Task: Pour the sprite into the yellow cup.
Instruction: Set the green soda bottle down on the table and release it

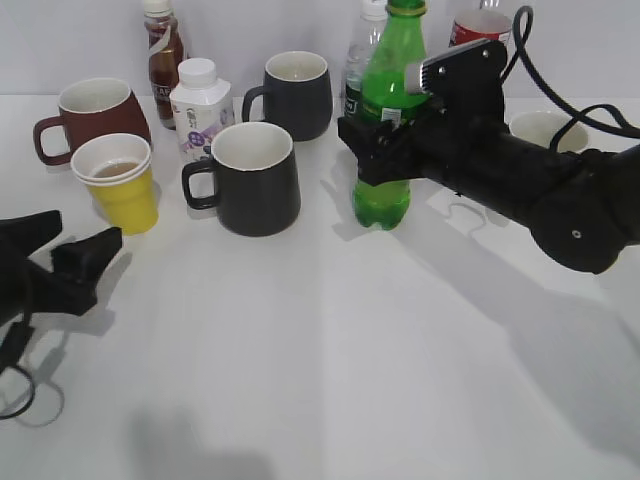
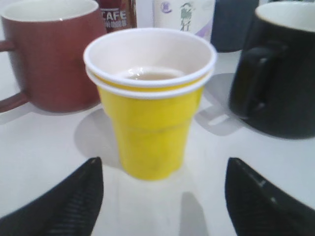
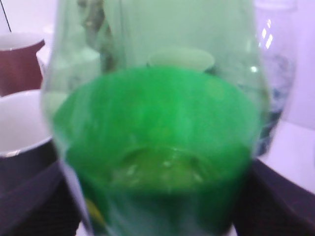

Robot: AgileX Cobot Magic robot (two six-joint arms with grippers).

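Sprite [image 1: 385, 110], the tall translucent green bottle, stands upright between the jaws of the right tool [image 1: 378, 152], which is opening around the middle, just under the label. Its dimpled base sits at or just above the counter [image 1: 330, 350]; contact there cannot be told. In the right wrist view the bottle [image 3: 157, 142] fills nearly the whole picture, blurred, with the dark jaws at both lower corners.

Right in front of the left tool [image 1: 70, 250], the yellow cup [image 1: 118, 182] stands upright on the counter, apart from the fingertips. This tool's jaws are spread wide and hold nothing. In the left wrist view the yellow cup [image 2: 150, 98] sits centred between the two dark fingertips [image 2: 74, 201] and a little beyond them, with a shallow layer of brownish liquid inside. A second white rim under the top one shows two cups nested together.

Just behind the yellow cup, to the left of the tool's line, is the brown-red mug [image 1: 95, 115]. To the right stands a black mug [image 1: 250, 178], between the cup and the bottle. Farther back are a small white milk bottle [image 1: 200, 108], a brown coffee bottle [image 1: 163, 45] and a second dark mug [image 1: 295, 92]. Behind the sprite a clear water bottle [image 1: 365, 50] is partly hidden.
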